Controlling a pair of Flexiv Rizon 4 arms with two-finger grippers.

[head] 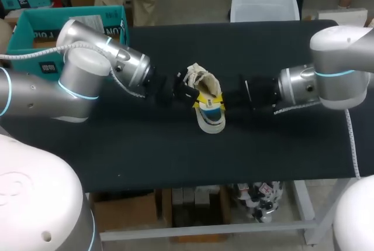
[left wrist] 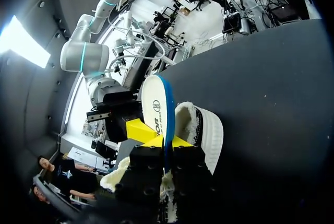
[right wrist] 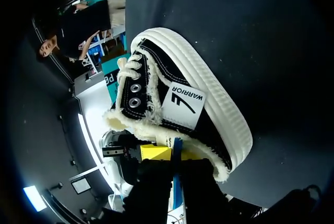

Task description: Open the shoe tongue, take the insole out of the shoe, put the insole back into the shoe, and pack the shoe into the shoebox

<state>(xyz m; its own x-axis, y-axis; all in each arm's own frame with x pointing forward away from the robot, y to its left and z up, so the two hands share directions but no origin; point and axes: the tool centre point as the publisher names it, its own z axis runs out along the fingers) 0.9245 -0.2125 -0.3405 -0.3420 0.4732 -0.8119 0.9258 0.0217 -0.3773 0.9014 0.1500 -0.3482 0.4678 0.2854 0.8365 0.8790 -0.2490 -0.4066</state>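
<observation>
Left tool is clamped on the insole, which stands upright between its fingers. The shoe is held up directly ahead. Right tool: also clamped on the insole. Recommended: keep the insole aligned with the shoe opening and avoid bending it.

Black shoe, white ribbed sole, white blue-edged insole seemingly partway out

**Apart from the job itself, you have only the table to note.**
You are looking down on a table with a dark, matte top that fills most of the head view from side to side. Along its near edge you can see the pale metal frame beneath it, with a leg toward your right. A tiny pale speck lies on the top near the front left. Both wrist views show you the same dark surface running off as a flat backdrop.
</observation>
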